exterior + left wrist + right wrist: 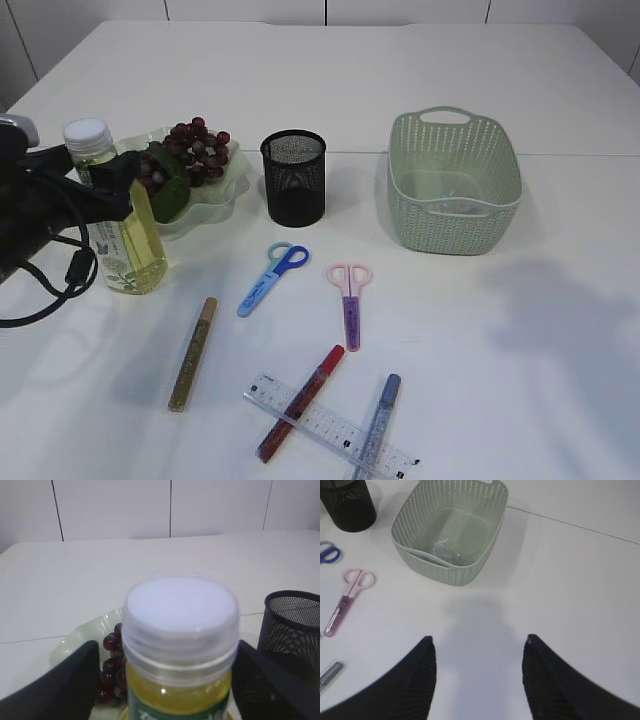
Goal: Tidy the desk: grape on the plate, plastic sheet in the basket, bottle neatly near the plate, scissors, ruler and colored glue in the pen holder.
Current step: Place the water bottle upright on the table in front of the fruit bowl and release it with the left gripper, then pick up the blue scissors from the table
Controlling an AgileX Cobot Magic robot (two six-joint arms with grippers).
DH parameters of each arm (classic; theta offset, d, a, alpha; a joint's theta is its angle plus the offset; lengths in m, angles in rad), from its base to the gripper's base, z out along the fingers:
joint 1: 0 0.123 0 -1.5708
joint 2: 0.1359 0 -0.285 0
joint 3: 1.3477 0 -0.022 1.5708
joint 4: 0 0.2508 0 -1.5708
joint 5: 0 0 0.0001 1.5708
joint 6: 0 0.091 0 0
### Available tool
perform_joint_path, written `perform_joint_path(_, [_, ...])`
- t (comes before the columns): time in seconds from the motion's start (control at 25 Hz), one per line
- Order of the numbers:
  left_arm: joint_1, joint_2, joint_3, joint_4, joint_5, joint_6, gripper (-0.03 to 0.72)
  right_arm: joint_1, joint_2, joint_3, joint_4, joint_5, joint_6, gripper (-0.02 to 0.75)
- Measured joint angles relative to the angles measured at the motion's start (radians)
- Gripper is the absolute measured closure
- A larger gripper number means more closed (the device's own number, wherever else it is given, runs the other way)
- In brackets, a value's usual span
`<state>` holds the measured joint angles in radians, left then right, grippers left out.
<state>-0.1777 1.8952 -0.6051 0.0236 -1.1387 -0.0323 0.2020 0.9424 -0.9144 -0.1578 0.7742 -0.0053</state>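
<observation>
- Exterior view: taking the black mesh pen holder [294, 178] as the reference, it stands upright and nothing shows inside it.
- The pale green plate [214, 200] just to its left carries the grape bunch [192, 152].
- The green woven basket [455, 182] sits to the right of the pen holder; its contents are not clear from here.
- The bottle [118, 215] of yellow liquid stands upright left of the plate, with the left gripper [105, 183] around its upper body.
- In front of the pen holder lie blue scissors [273, 277] and pink scissors [350, 300]; nearer still, a gold glue stick [192, 353], a red glue stick [300, 402] and a blue glue stick [377, 425], the last two crossing the clear ruler [328, 426].
- Left wrist view: the fingers [75, 682] stand wide on either side of the white-capped bottle; contact cannot be told.
- Right wrist view: the right gripper [479, 672] hangs parted and empty over bare table [580, 595], in front of the basket.
- Only this view shows the crumpled plastic sheet [447, 551] on the basket floor.
</observation>
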Motion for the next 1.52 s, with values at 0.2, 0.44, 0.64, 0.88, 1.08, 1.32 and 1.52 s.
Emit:
perform_joint_path(0.2, [0.000,-0.042,0.000,-0.002,0.000,0.000,0.097,0.000,0.000,0.000,0.000,-0.002,0.000,0.299])
perform_joint_path(0.44, [0.000,-0.093,0.000,-0.002,0.000,-0.002,0.106,0.000,0.000,0.000,0.000,-0.018,0.000,0.299])
perform_joint_path(0.64, [0.000,-0.160,0.000,0.000,0.003,-0.002,0.111,0.000,0.000,0.000,0.000,-0.019,0.000,0.300])
perform_joint_path(0.88, [0.000,-0.259,0.000,0.000,0.182,-0.010,0.128,0.000,0.000,0.000,0.000,-0.023,0.005,0.300])
perform_joint_path(1.08, [0.000,-0.375,0.000,0.000,0.338,-0.012,0.129,0.000,0.000,0.000,-0.001,-0.023,0.000,0.300])
perform_joint_path(1.32, [0.000,-0.509,0.000,-0.002,0.482,-0.020,0.156,0.000,0.000,0.000,-0.001,0.009,0.005,0.300])
perform_joint_path(1.52, [0.000,-0.631,0.000,-0.002,0.721,-0.071,0.167,0.000,0.000,0.000,-0.001,0.059,0.037,0.300])
